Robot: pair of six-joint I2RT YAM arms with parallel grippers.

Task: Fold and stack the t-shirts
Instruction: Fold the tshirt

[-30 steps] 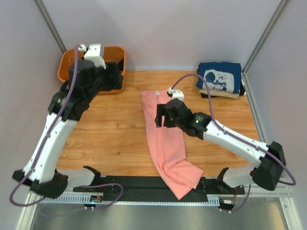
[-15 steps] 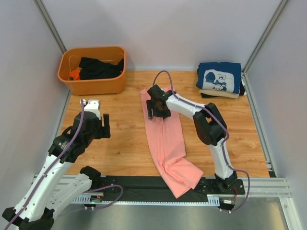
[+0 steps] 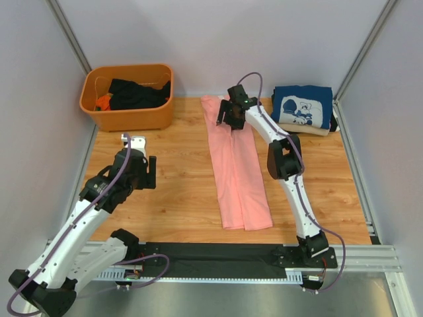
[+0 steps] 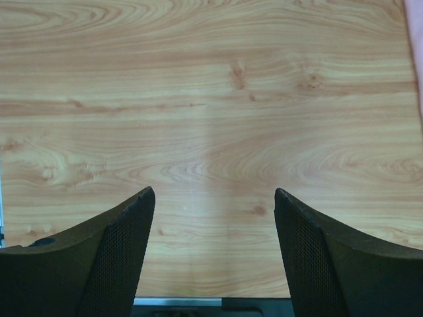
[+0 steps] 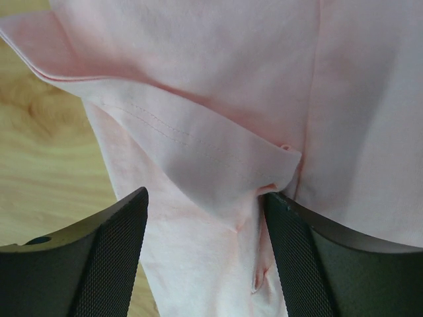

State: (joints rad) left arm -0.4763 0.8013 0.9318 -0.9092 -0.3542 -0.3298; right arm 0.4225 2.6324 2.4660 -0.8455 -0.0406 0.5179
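Wooden table (image 3: 165, 191) fills most of the view. The salmon-pink t-shirt (image 3: 241, 178) lies down the middle of it as a long narrow strip, folded lengthwise, with its top end near the back wall. The right arm is stretched way out over that far end. The right gripper (image 3: 229, 119) sits low over the cloth with its fingers spread. In the wrist view a loose hemmed flap (image 5: 218, 165) lies between them, nothing pinched.

The left arm is bent and the left gripper (image 3: 140, 177) is spread wide too, over bare wood well clear of the shirt.

Orange tub (image 3: 132, 117) back left holds dark clothes (image 3: 135, 94), in plain view inside it. Back right, a folded navy t-shirt (image 3: 303, 105) tops a stack – only the edges of the beige one (image 3: 310, 130) underneath show. The navy's white cartoon print is too small to read any lettering.
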